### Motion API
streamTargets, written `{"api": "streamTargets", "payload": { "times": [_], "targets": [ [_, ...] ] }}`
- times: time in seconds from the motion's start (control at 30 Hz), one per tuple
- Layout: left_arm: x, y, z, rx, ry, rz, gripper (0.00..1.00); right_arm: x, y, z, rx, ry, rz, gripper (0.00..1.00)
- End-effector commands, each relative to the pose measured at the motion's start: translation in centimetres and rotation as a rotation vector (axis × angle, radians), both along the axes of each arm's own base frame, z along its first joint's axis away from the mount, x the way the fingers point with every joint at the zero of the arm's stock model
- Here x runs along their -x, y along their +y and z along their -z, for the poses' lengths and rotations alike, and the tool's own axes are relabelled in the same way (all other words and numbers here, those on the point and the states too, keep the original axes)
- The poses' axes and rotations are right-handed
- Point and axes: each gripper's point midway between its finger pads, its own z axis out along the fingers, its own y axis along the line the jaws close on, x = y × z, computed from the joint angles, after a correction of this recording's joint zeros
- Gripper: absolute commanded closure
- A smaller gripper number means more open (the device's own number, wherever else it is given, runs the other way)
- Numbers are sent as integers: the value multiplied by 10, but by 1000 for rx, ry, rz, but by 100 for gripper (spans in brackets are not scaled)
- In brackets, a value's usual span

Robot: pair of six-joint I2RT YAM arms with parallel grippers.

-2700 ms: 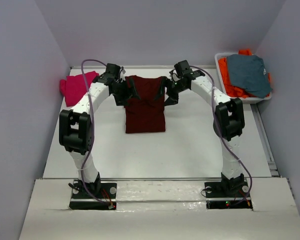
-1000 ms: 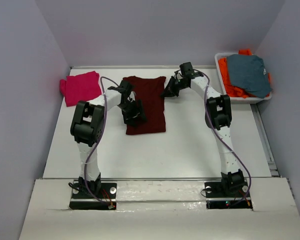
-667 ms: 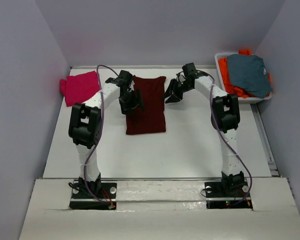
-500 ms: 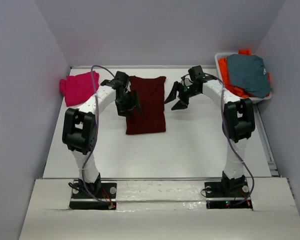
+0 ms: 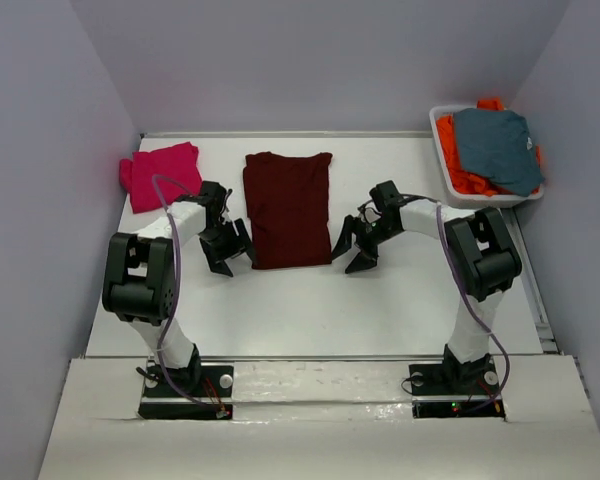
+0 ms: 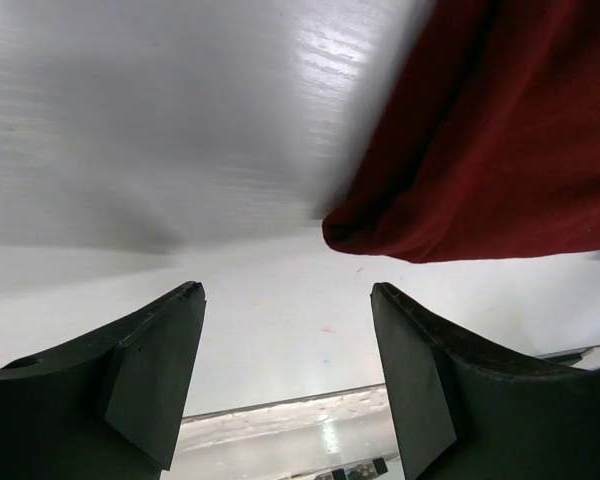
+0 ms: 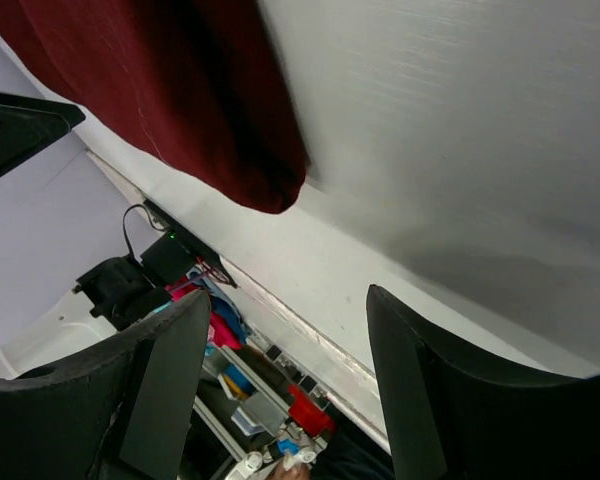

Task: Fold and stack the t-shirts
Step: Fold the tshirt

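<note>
On the smooth white table [image 5: 380,300], a soft maroon t-shirt [image 5: 287,208] lies folded into a neat rectangle; left gripper [image 5: 235,262] and right gripper [image 5: 348,262] flank it, jaws spread, empty.

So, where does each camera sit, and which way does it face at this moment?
Top external: above and behind the arm bases, looking down at the table; shows left pincer, right pincer, maroon shirt.
Left wrist: on the left wrist, looking past its fingers at the shirt's near corner.
Right wrist: on the right wrist, past its fingers at the other near corner.
Shared: all three show the shirt.
</note>
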Motion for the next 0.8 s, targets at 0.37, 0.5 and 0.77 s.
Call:
{"api": "streamTargets", "payload": {
  "times": [0.37,0.5,0.77],
  "targets": [
    [-23,-11,6,101,-39,-1,21,-15,12,22,-48,-63,25,30],
    [-29,-15,6,121,-43,10,21,-15,14,26,-61,-43,24,30],
    [-45,-17,10,119,-52,13,21,-23,17,32,-56,-44,20,30]
  ]
}}
